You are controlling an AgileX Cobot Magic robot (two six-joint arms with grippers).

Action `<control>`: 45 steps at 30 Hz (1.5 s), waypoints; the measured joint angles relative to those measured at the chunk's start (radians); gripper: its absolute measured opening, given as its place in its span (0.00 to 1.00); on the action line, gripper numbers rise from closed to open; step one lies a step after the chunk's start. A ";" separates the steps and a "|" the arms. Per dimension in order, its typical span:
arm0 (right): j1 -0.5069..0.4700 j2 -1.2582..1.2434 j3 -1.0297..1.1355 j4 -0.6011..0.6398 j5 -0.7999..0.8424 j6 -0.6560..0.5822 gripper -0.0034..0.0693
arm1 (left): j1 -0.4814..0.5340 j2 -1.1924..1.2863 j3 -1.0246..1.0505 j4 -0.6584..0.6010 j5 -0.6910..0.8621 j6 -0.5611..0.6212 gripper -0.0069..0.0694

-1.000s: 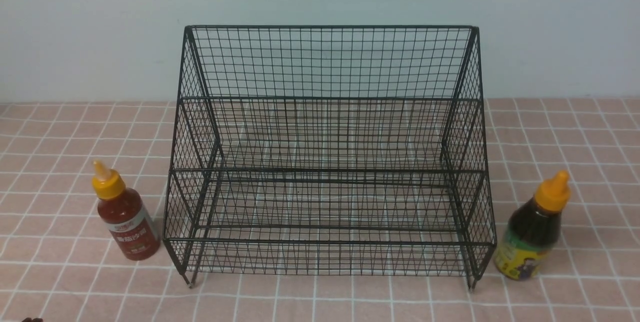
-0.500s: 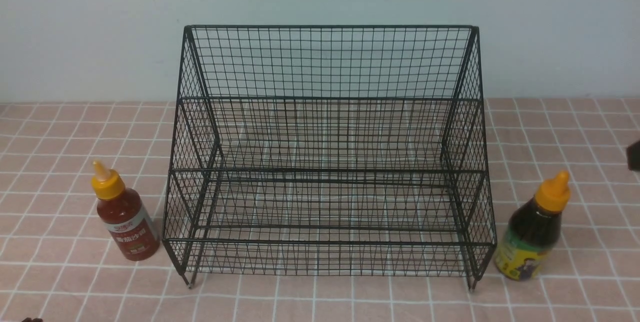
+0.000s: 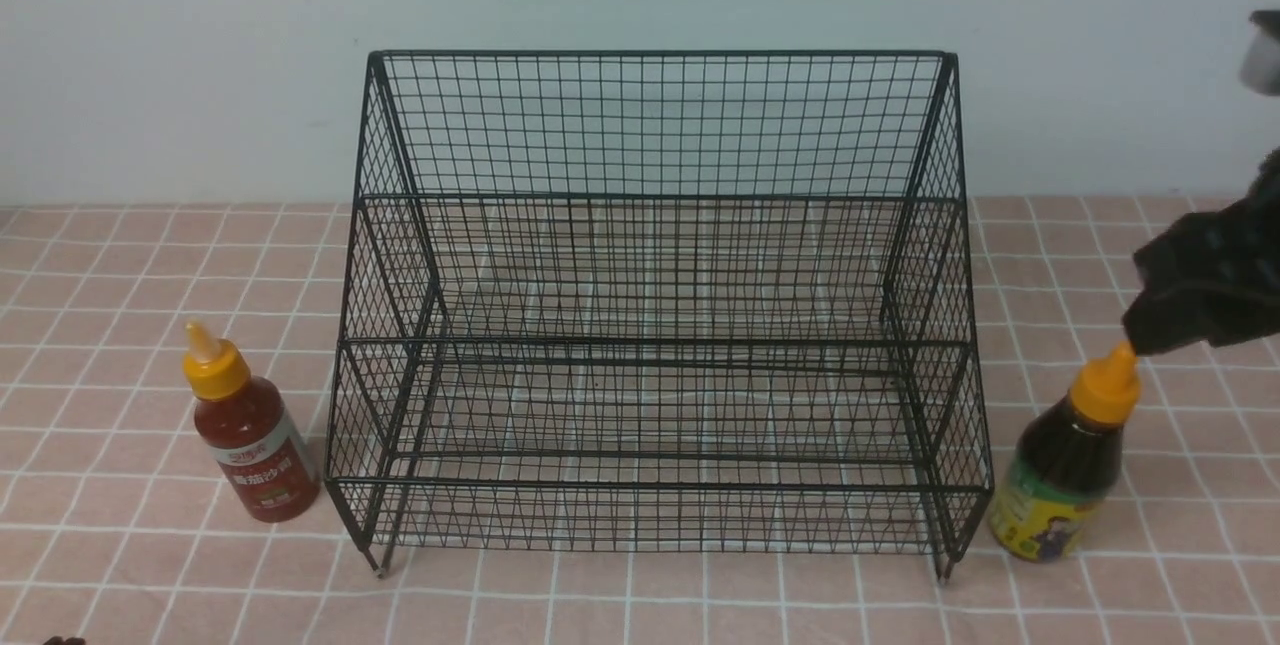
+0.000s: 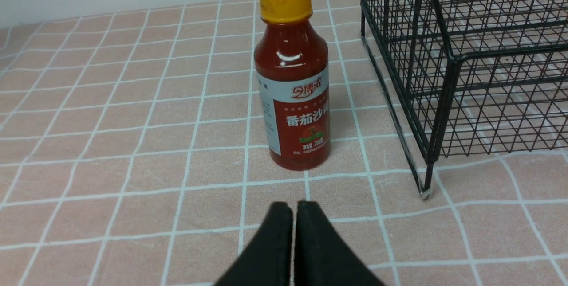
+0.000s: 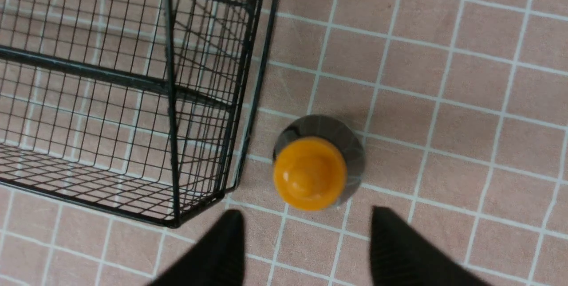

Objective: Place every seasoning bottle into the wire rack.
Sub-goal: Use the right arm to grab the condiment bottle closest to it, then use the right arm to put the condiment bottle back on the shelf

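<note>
The black wire rack stands mid-table with nothing in it. A red seasoning bottle with a yellow cap stands upright left of the rack. My left gripper is shut and holds nothing, low over the cloth just short of that red bottle. The dark seasoning bottle stands upright beside the rack's right front foot. My right gripper hangs above it, open, pointing down, with the orange cap just ahead of the gap between its fingers. It touches nothing.
A pink checked cloth covers the table up to a pale wall. The rack's corner post and foot stand close to the red bottle, and its side mesh runs close to the dark bottle.
My right arm has come into the front view from the right edge and now hangs over the dark bottle. Bottles, rack and left arm have not moved.
</note>
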 joint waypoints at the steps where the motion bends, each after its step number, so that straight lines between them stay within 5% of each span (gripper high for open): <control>1: 0.015 0.013 0.000 -0.013 -0.011 0.004 0.66 | 0.000 0.000 0.000 0.000 0.000 0.000 0.08; 4: 0.032 0.069 0.000 -0.056 -0.046 0.040 0.81 | 0.000 0.000 0.000 0.000 0.000 0.000 0.08; 9: 0.032 0.142 0.000 -0.113 -0.058 0.079 0.85 | 0.000 0.000 0.000 0.000 0.000 0.000 0.08; 17: 0.032 0.231 0.000 -0.094 -0.060 0.083 0.71 | 0.000 0.000 0.000 0.000 0.000 0.000 0.08; 22: 0.034 0.252 -0.002 -0.080 -0.037 0.060 0.46 | 0.000 0.000 0.000 0.000 0.000 0.000 0.08; 36: 0.035 0.059 -0.168 -0.104 0.044 0.025 0.47 | 0.000 0.000 0.000 0.000 0.000 0.000 0.08; 45: 0.035 -0.141 -0.340 0.002 0.081 -0.039 0.47 | 0.000 0.000 0.000 0.000 0.000 0.000 0.08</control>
